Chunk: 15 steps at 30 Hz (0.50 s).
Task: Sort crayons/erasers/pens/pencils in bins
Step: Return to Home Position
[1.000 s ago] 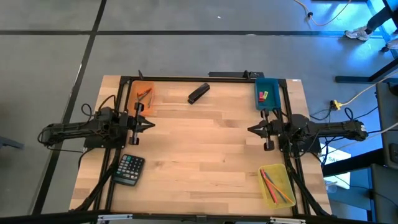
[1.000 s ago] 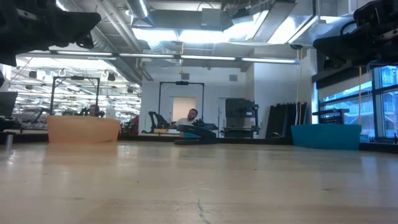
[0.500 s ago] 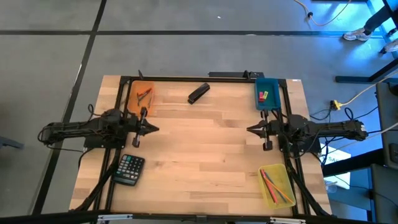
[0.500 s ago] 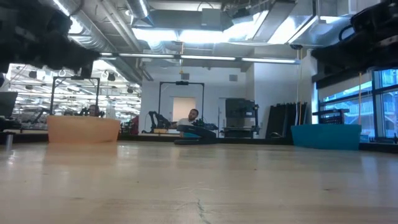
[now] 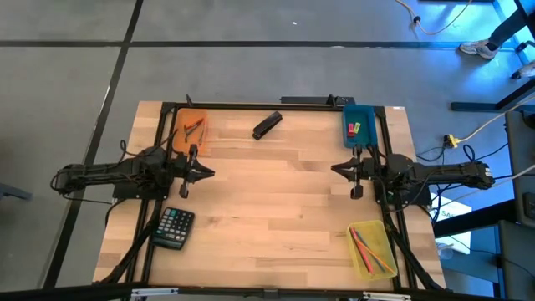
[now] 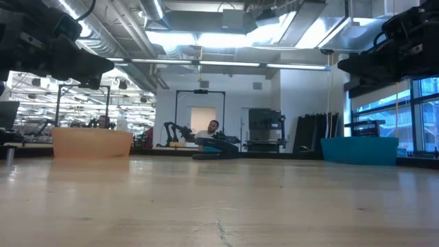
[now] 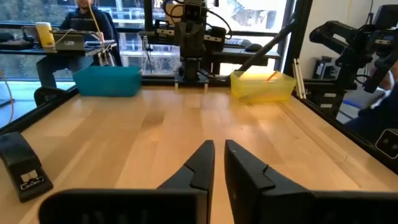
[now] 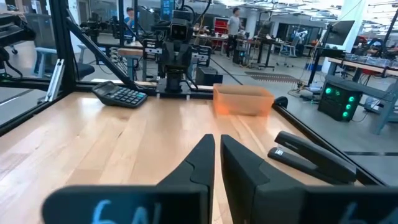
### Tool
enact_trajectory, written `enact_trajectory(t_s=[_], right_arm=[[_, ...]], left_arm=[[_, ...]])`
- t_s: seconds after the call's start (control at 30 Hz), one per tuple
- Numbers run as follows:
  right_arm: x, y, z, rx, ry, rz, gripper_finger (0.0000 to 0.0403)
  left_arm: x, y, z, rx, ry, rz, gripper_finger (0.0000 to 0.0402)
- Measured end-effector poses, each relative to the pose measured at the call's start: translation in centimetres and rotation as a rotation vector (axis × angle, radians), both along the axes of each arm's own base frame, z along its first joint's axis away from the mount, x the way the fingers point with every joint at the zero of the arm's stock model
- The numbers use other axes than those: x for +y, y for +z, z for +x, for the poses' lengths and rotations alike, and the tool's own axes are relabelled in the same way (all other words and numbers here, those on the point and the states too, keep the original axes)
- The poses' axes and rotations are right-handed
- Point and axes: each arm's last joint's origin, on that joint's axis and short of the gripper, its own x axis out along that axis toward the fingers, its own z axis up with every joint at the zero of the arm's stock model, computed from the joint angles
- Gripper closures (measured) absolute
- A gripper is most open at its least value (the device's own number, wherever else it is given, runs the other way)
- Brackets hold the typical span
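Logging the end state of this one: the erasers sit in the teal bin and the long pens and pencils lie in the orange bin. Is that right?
Not quite. In the high view the long pens and pencils lie in the yellow bin; the orange bin holds short crayons. The erasers are in the teal bin, as stated.

Grey floor [image 5: 251,58], bright ceiling lights [image 6: 206,39], apparently windows [image 6: 381,110].
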Motion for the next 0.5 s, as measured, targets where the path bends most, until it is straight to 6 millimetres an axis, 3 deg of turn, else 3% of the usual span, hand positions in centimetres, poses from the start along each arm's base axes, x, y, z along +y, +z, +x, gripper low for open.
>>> enact_trajectory(t_s=[0.5], right_arm=[[0.00, 0.01, 0.00, 0.000, 0.000, -0.001, 0.0372]], left_arm=[[0.00, 0.00, 0.00, 0.000, -0.001, 0.000, 0.0378]])
